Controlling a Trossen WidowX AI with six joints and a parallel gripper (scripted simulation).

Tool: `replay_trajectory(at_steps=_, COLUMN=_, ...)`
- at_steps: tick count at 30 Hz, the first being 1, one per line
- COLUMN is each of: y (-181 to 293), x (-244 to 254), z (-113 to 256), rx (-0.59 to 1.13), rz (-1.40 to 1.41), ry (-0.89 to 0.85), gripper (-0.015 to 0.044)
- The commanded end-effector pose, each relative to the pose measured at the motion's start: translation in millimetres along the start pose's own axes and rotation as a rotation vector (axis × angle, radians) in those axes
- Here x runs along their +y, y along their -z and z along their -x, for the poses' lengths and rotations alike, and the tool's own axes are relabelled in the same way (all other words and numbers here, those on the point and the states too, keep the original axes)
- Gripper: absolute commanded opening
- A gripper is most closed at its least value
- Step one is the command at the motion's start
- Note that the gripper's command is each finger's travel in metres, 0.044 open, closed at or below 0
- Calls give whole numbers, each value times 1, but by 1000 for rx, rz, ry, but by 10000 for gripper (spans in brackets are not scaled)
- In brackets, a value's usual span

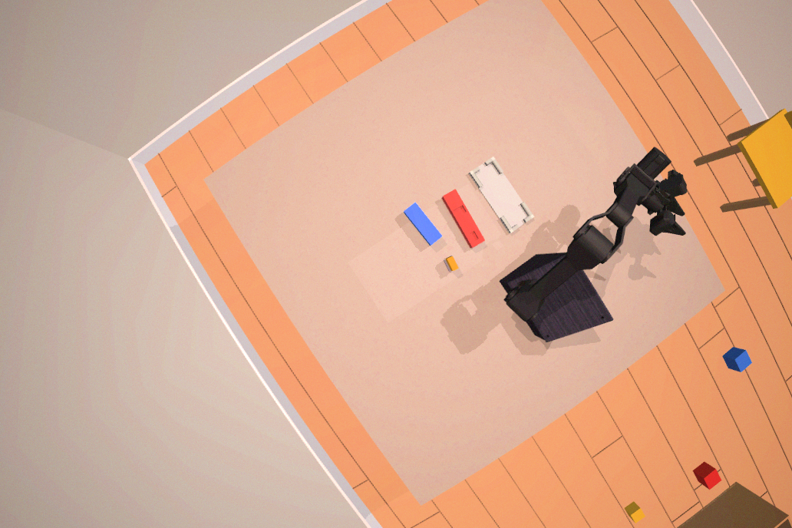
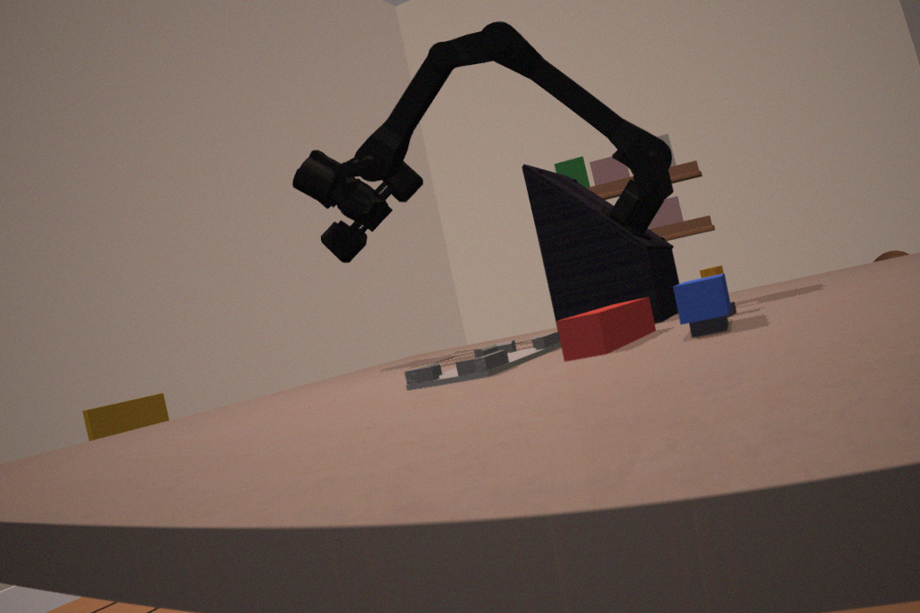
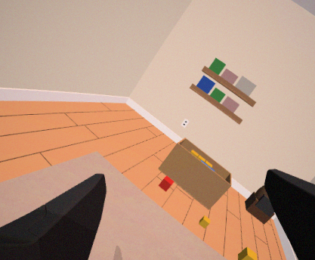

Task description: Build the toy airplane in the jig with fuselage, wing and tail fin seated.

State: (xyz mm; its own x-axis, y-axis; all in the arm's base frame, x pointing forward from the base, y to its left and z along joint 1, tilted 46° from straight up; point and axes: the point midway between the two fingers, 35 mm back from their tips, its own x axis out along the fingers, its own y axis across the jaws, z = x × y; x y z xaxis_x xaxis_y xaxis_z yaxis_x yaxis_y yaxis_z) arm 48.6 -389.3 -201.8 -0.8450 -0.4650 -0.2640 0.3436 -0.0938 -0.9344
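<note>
The white jig cradle [image 1: 501, 198] [image 2: 481, 363] lies on the table with raised corner blocks. The red fuselage [image 1: 463, 218] [image 2: 605, 331] lies beside it, outside the cradle, with two small sockets showing on top in the top view. The blue wing [image 1: 422, 224] [image 2: 702, 298] lies apart, beyond the fuselage, with a darker part beneath it in the exterior view. The small orange tail fin [image 1: 451, 263] [image 2: 711, 272] stands near the wing and fuselage. My gripper [image 1: 681, 210] [image 2: 374, 211] [image 3: 188, 181] is open and empty, high above the table and away from all parts.
The dark arm base [image 1: 574, 298] [image 2: 591, 252] stands beside the jig and parts. A yellow chair [image 1: 777, 158], a blue cube [image 1: 737, 359] and a red cube [image 1: 707, 475] [image 3: 166, 183] are on the floor beyond the table. An open brown box [image 3: 196, 177] also stands there.
</note>
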Motion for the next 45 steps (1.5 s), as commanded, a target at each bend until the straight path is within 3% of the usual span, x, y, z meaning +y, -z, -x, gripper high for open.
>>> replay_trajectory(at_steps=1, y=0, x=0, z=0, rx=0, rz=0, ry=0, gripper=426)
replay_trajectory(at_steps=5, y=-9, x=8, z=28, rx=-18, rz=82, ry=-136, gripper=440)
replay_trajectory(at_steps=17, y=8, x=16, z=193, rx=-114, rz=549, ry=-753, gripper=440)
replay_trajectory(at_steps=32, y=144, x=-72, z=387, rx=-171, rz=1202, ry=-1434, gripper=440)
replay_trajectory(at_steps=41, y=238, x=-167, z=451, rx=-125, rz=1540, ry=-1788, gripper=440)
replay_trajectory(at_steps=45, y=252, x=-184, z=458, rx=-111, rz=1590, ry=-1846, gripper=440)
